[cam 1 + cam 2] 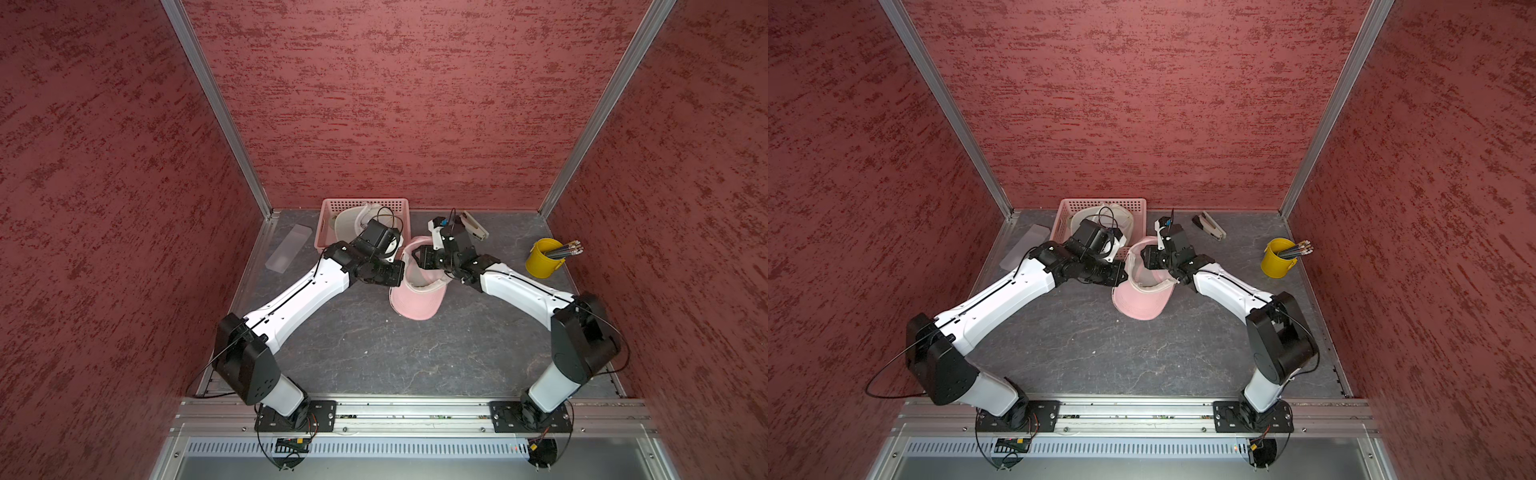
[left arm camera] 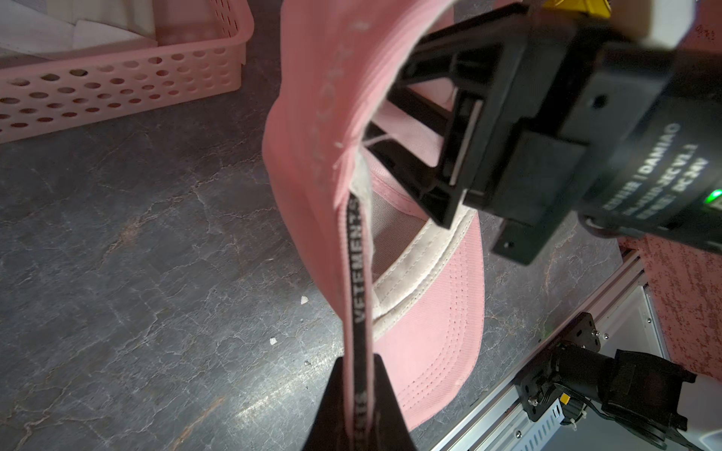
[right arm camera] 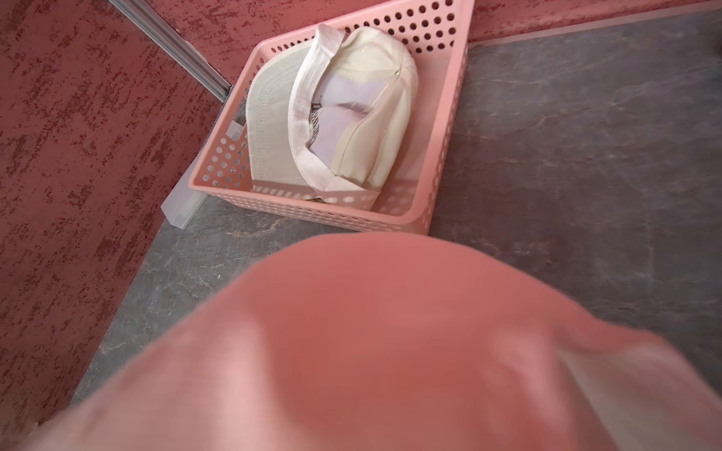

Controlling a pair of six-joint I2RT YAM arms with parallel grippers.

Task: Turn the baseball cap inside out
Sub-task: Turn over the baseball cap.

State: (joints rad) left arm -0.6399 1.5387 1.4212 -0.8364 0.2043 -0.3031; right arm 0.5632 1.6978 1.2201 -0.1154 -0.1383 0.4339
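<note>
Now — left gripper [image 2: 357, 377] clamps pink cap [image 2: 429, 332] rim | right gripper [image 2: 394, 97] spread inside crown

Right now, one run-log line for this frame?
step: inverting pink fabric baseball cap | left gripper: shut on cap rim | right gripper: open, inside crown | crown: not yet inside out

The baseball cap [image 2: 429, 332] is shown in pink, its sweatband [image 2: 414, 269] off-white; black tape [image 2: 359, 273] lettered in white is seen between the left fingers [image 2: 332, 414]. Beyond them, grey veined tabletop [image 2: 136, 254] and a pink perforated basket [image 2: 117, 84] are seen.
</note>
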